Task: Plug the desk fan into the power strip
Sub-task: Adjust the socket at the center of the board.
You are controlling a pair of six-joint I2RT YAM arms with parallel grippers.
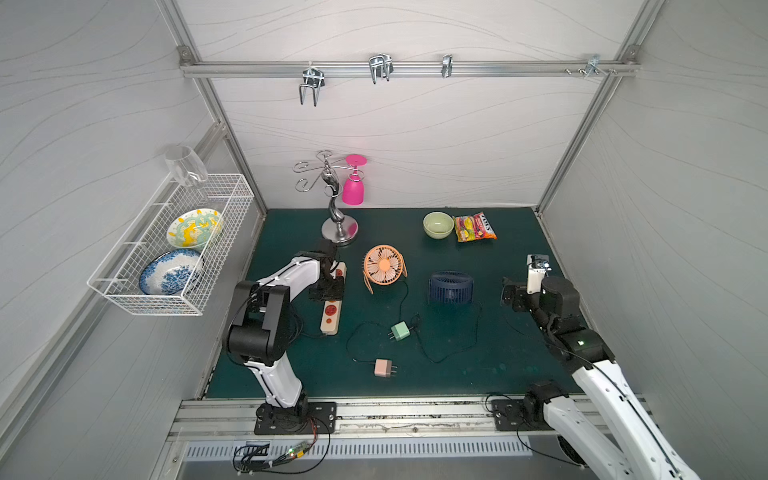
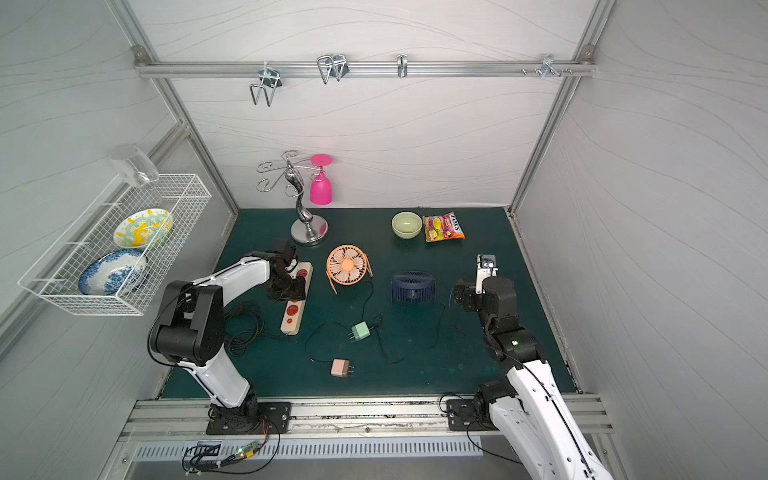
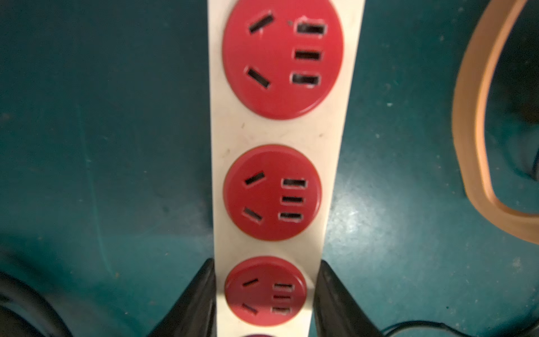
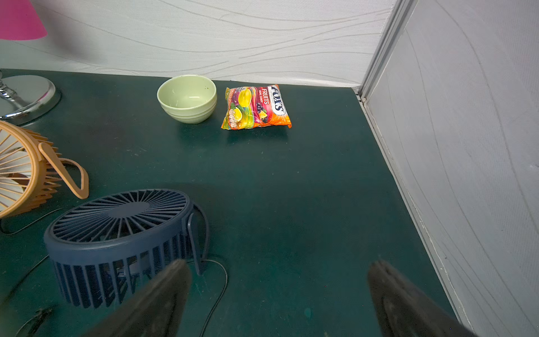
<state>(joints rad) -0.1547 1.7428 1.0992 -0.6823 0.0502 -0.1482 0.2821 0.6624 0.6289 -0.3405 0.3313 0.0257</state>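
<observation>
Cream plastic power strip lies on the left side of the green table, just beside the orange fan, with its long axis running front to back. Left end effector is closed across the strip's width. The left wrist view shows its fingers touching both long edges beside a red socket. Likely reason: to pin the strip so it won't slide when a plug is pushed in. The sockets face up, and every one in view is free.

Right end effector is spread wide and holds nothing. It hovers over bare table near the navy fan, well apart from both plugs. Green plug and pink plug lie loose on the table between the arms, prongs flat, with thin black cords looped around them. Cannot tell for sure which cord runs to which fan.

Judgement: the bracing step is in hand and plugging has not begun. The next move probably needs the right arm to take a plug by its body, turn the prongs down and line them up with the socket slots. Risks: a cord snagging, or picking the wrong fan's plug.
</observation>
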